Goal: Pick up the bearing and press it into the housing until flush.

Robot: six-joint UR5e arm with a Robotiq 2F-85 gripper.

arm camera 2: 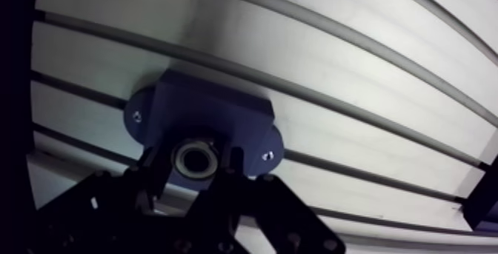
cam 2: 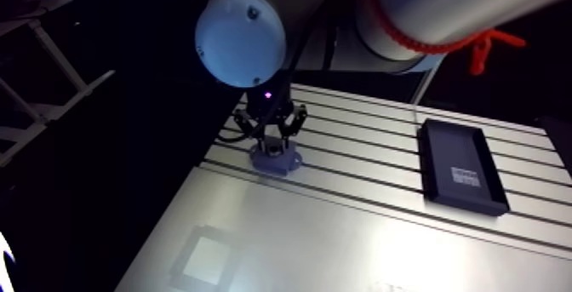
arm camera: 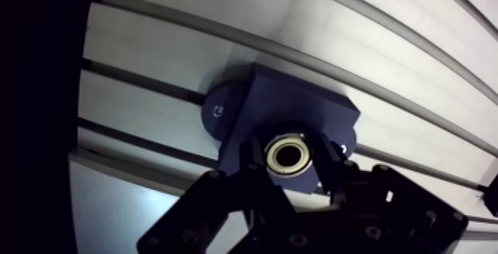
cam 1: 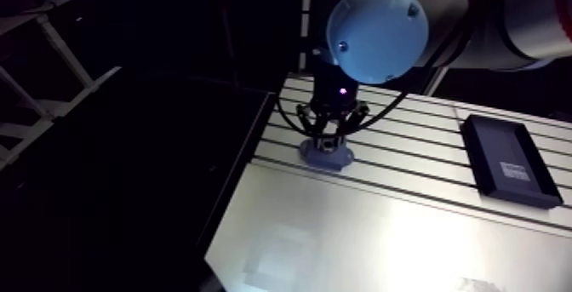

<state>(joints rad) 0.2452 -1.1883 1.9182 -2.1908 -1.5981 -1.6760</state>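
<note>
A dark blue housing (arm camera: 296, 112) with two screwed flange ears sits on the slotted aluminium table (arm camera: 185, 20). A silver ring bearing (arm camera: 287, 154) sits at the housing's bore, right between my fingers. My gripper (arm camera: 287, 155) is shut on the bearing, one finger pressing each side. How deep the bearing sits in the bore I cannot tell. In the arm view the gripper (cam 1: 328, 139) stands straight down over the housing (cam 1: 325, 154) near the table's left edge.
A flat black box (cam 1: 508, 159) lies on the table at the right. A smooth light plate (cam 1: 383, 236) covers the table's near part, just in front of the housing. The table's left edge drops off beside the housing.
</note>
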